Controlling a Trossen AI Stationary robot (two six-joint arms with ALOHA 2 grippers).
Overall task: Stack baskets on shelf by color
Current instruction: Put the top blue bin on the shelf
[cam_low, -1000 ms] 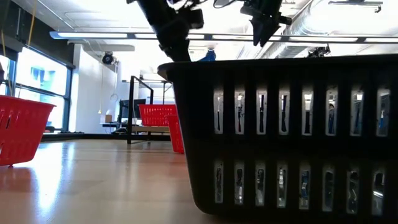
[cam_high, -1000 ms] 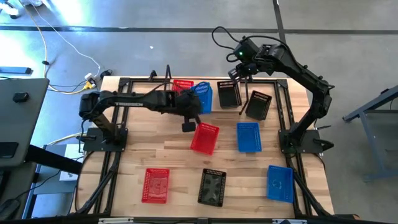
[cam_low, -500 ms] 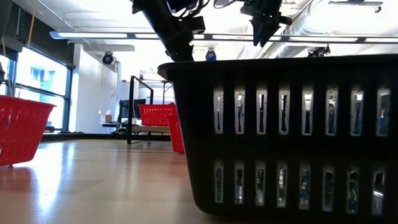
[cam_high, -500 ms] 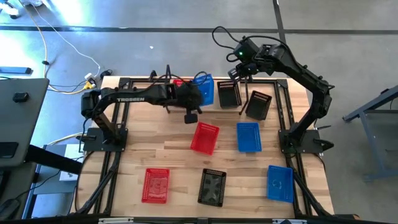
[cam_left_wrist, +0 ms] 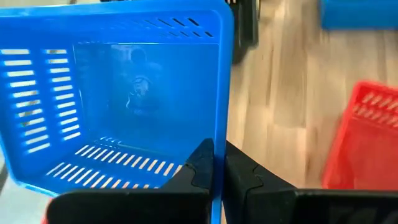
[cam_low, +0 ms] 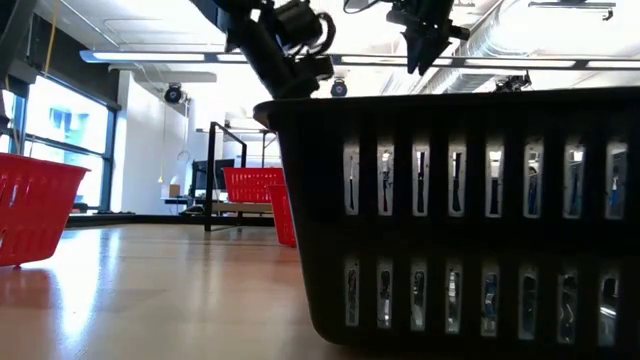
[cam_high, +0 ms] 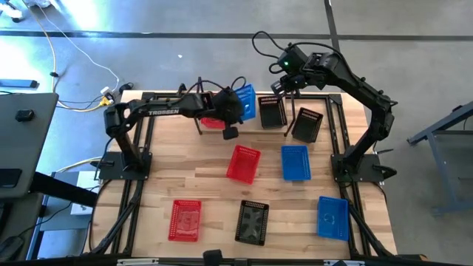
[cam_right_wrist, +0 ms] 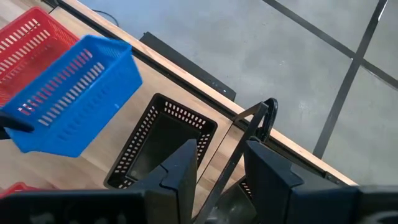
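Bright, even overhead light; soft shadows on the table (cam_high: 214, 185). In the low view, ceiling lights (cam_low: 560, 63) glare and the near black basket (cam_low: 460, 210) is sharp.

Shelf (cam_high: 255, 98) runs along the far edge of the surface (cam_high: 207, 177), with one basket (cam_high: 273, 111) standing on it right of centre and another (cam_high: 213, 122) on it to the left, under the left arm. Left gripper (cam_high: 238, 111) holds a basket (cam_high: 244, 103) up between those two; right gripper (cam_high: 290, 87) hangs above the shelf's right end, where a tilted basket (cam_high: 307, 124) leans. Mid-surface two baskets lie side by side (cam_high: 243, 163) (cam_high: 295, 162), and three more line the near edge: left (cam_high: 185, 220), centre (cam_high: 252, 222), right (cam_high: 332, 218).
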